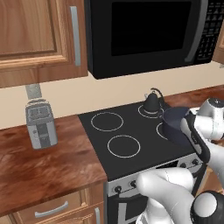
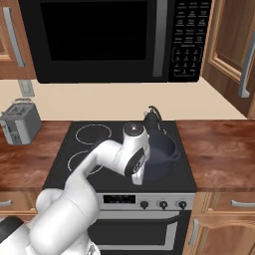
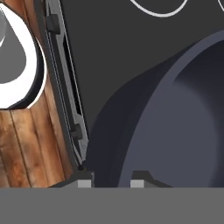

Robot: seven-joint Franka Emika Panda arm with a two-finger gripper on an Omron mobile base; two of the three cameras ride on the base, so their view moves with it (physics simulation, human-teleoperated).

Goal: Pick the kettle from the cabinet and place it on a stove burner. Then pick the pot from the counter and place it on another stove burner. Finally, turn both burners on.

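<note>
Two-finger dark gripper [image 3: 111,181] is pinching nearly closed on the near rim of one round dark blue-grey pot [image 2: 162,152], which is sitting on the flat black glass cooktop [image 1: 131,127] at its front right. Behind it, one small black cone-shaped kettle [image 1: 152,101] is standing upright on a rear ring. Two white rings are lying bare at left.

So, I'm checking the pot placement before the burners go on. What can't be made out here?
- The ring under the pot: covered by the pot in the right base view, all but its left arc in the left one.
- Gripper contact with the pot rim: the arm hides it in the base views; the hand view's bottom edge crops it.
- Stove knobs: too small to read settings.
- Kettle base: behind the pot, right base view.
</note>
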